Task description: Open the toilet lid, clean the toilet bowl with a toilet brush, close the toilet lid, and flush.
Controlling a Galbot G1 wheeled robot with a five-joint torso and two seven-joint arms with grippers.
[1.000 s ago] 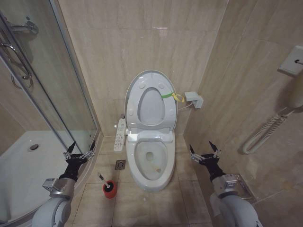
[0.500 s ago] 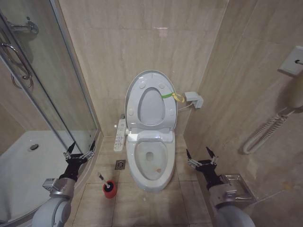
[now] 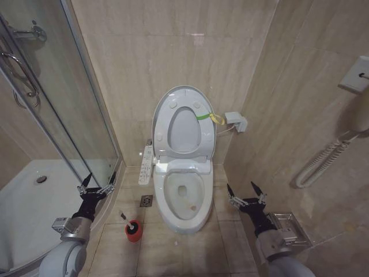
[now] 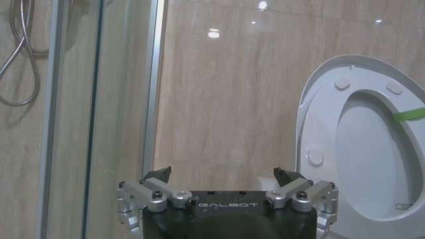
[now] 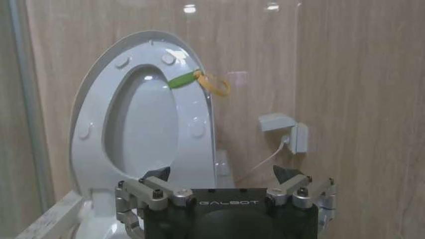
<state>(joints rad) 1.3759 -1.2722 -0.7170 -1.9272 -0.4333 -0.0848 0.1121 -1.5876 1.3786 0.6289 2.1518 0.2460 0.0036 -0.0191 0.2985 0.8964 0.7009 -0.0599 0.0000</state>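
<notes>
Waiting on the left, the left hand (image 3: 97,184) hangs low by the shower glass (image 3: 63,115) with its fingers spread apart, and it has not moved in the last second. Just below and beside it, on the floor, the toilet brush (image 3: 125,219) stands in its red cup (image 3: 134,231), untouched, with its thin handle leaning up toward that hand.

In the middle, the toilet lid (image 3: 183,124) stands straight up against the wall, with its yellow-green band (image 3: 209,117) at the edge, and the seat is up with it. So the opening step looks done. The toilet bowl (image 3: 183,196) lies open below, with the button strip (image 3: 146,164) at its side.

On the right, the right hand (image 3: 246,195) has come back a little, away from the lid, and its fingers are spread apart, holding nothing. I think that means it is finished with the lid, and the brush is the next thing to fetch. The left hand is the closer one to the brush.
</notes>
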